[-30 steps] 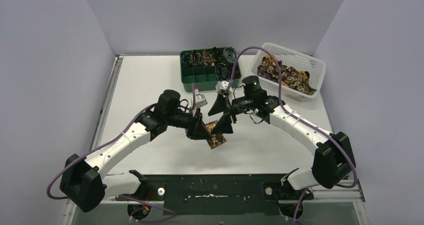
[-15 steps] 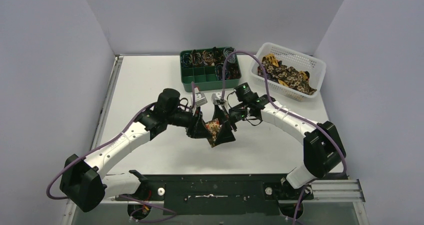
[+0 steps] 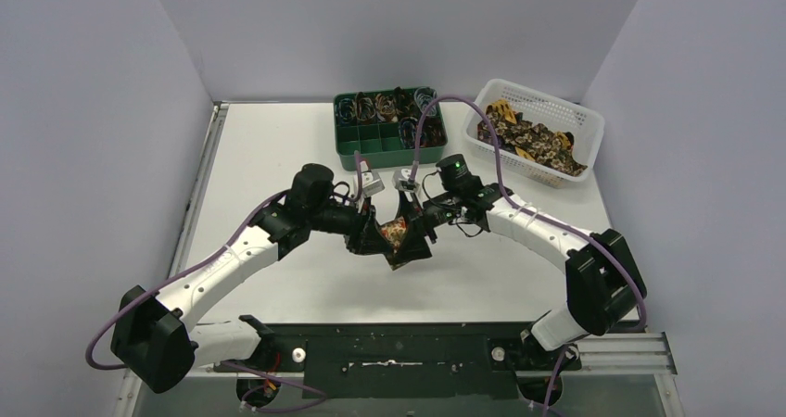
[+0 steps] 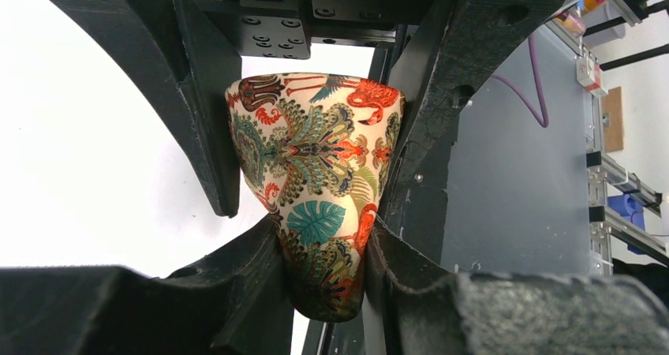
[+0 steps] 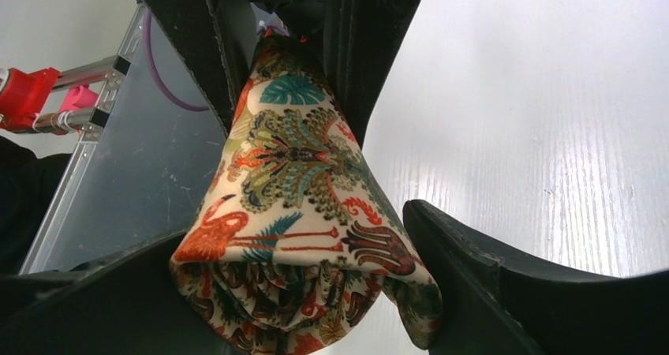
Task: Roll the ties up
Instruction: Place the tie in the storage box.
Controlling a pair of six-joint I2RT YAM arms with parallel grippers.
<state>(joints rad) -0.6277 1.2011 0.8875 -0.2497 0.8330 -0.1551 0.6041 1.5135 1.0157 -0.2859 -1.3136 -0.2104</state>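
Centre of the top view: left gripper [image 3: 374,240] clamped on the narrow end of the tie [image 4: 315,189]. Right gripper [image 5: 292,252] jaws flank the wide rolled end, close against it, but I can't tell if it's actually gripping. Loose ties [image 3: 530,139] sit in the white basket [image 3: 542,91], upper right.

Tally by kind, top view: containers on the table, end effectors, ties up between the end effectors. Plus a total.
green plastic compartment tray: 1
white plastic lattice basket: 1
end effectors: 2 (left end effector, right end effector)
floral-print fabric tie between them: 1
Total: 5
The heaped ties in the basket are too tangled to count.
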